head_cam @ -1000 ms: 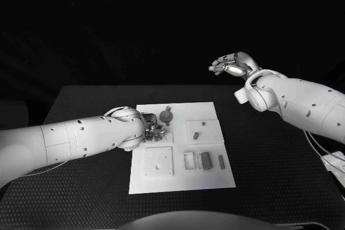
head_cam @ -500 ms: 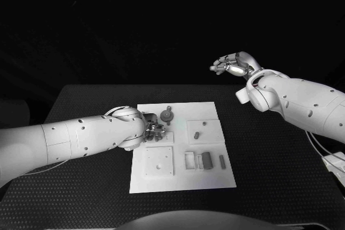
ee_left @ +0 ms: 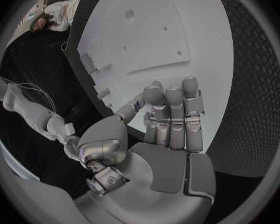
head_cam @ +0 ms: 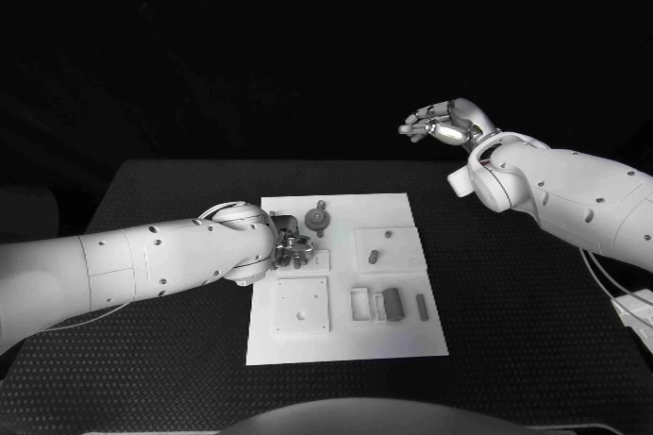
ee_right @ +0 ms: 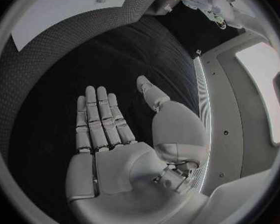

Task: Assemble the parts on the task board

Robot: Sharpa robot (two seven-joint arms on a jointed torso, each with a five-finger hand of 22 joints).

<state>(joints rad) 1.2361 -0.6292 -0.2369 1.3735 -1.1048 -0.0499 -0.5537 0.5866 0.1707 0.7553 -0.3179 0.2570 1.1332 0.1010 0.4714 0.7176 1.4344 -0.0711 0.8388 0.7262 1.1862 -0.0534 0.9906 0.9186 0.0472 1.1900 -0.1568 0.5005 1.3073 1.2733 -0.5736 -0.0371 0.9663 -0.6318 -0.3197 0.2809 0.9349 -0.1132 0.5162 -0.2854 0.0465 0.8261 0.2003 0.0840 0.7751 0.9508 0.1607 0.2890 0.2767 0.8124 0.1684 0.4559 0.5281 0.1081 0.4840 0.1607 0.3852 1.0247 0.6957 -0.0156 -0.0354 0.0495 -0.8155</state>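
Observation:
The white task board (head_cam: pixel 343 336) lies in the middle of the black table. My left hand (head_cam: pixel 290 246) hangs over the board's left part, fingers pointing down. In the left wrist view, the left hand (ee_left: pixel 168 129) keeps its fingers side by side, and the thumb pinches nothing against the nearest finger. My right hand (head_cam: pixel 443 122) is raised beyond the table's far right, away from the board. In the right wrist view, the right hand (ee_right: pixel 105 134) is flat and holds nothing.
On the board are a round grey piece (head_cam: pixel 316 217), a raised square plate (head_cam: pixel 392 249) with a grey slot piece (head_cam: pixel 372 257), a holed square plate (head_cam: pixel 301 305), a white frame (head_cam: pixel 359 303) and two grey bars (head_cam: pixel 392 303). Bare black table surrounds the board.
The right hand has stayed put. The left hand and the parts on the board have stayed put.

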